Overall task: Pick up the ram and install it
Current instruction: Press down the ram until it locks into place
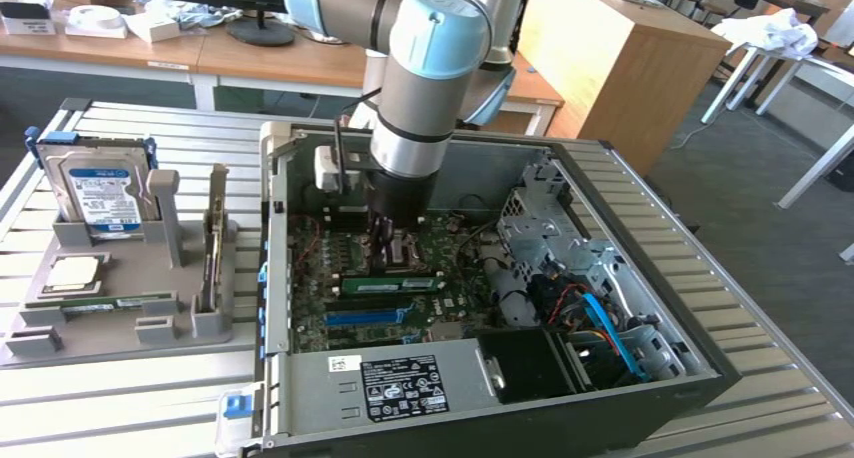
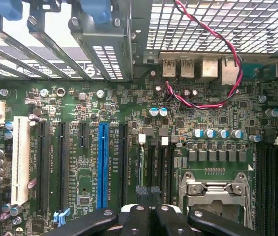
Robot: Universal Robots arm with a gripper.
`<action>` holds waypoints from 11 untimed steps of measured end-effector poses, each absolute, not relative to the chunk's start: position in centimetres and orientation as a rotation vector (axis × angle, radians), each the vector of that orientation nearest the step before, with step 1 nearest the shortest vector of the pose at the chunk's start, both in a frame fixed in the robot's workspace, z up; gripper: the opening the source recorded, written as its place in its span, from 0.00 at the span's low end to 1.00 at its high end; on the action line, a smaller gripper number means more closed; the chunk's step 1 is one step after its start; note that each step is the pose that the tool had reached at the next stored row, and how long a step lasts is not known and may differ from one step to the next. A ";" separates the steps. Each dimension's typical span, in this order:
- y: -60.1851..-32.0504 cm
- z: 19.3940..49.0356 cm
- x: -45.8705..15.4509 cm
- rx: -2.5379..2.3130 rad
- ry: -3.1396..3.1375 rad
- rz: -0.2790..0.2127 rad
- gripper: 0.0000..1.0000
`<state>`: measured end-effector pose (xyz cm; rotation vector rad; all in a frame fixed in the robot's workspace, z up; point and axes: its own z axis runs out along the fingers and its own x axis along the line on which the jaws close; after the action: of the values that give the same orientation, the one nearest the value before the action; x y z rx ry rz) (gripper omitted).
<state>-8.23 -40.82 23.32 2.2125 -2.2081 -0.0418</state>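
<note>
A Universal Robots arm (image 1: 427,88) is reaching down into an open computer case (image 1: 641,378), its gripper (image 1: 387,236) hanging just above the green motherboard (image 2: 129,137) beside the processor socket (image 2: 217,194). In the wrist view the black fingers (image 2: 171,219) are pressing together with nothing between them. In the exterior view the ram (image 1: 387,283), a narrow green stick with a white label, is lying across the board at 6 o'clock from the gripper, apart from it and apparently sitting in a slot; how firmly it is seated cannot be told. A blue expansion slot (image 2: 102,164) is running past the fingers, and a red-and-black twisted wire (image 2: 212,59) is looping over the rear ports. At 9 o'clock from the case, a grey holder (image 1: 94,328) is carrying a silver hard drive (image 1: 96,190), a square processor chip (image 1: 74,271) and another green stick (image 1: 100,301).
</note>
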 end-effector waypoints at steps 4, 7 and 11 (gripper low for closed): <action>-40.9 23.3 -8.2 2.212 -2.208 -0.042 0.10; -40.9 23.3 -8.2 2.212 -2.208 -0.042 0.10; -41.0 23.3 -8.2 2.212 -2.208 -0.042 0.10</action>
<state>-8.23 -41.03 23.32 2.2124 -2.2082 -0.0419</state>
